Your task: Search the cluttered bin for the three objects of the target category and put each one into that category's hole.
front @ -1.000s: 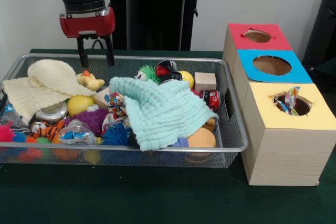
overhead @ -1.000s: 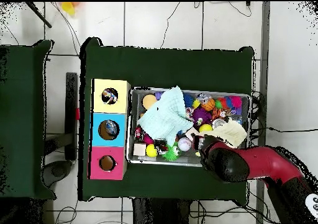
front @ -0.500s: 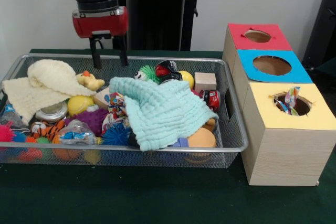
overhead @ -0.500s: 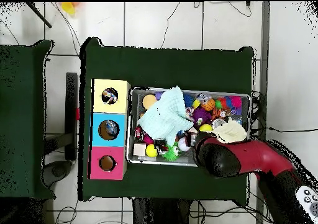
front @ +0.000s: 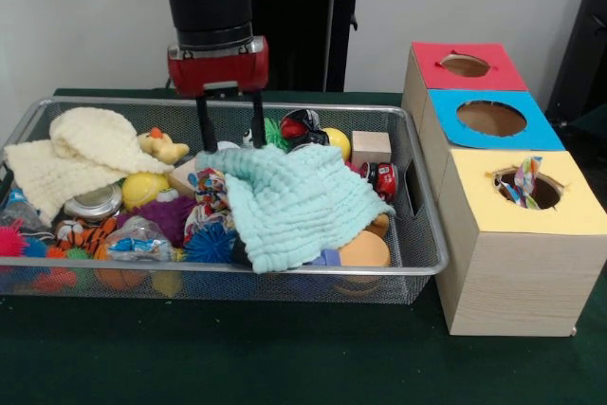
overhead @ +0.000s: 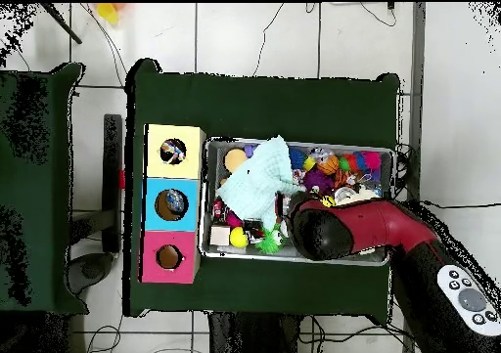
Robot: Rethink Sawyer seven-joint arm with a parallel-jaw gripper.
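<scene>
Two spread fingers of the empty end effector [front: 230, 123] hang above the mint cloth [front: 294, 198].

The light green cloth [front: 289, 201] covered much of the bin's [front: 422, 234] middle clutter; in the overhead view the arm [overhead: 357, 232] hid the gripper and toys beneath; the yellow hole's [front: 527, 187] contents were unidentifiable.

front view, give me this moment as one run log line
gripper: open, empty | position: over mint cloth far edge in wire bin | yellow box hole: item inside | red, blue holes: nothing visible
</scene>
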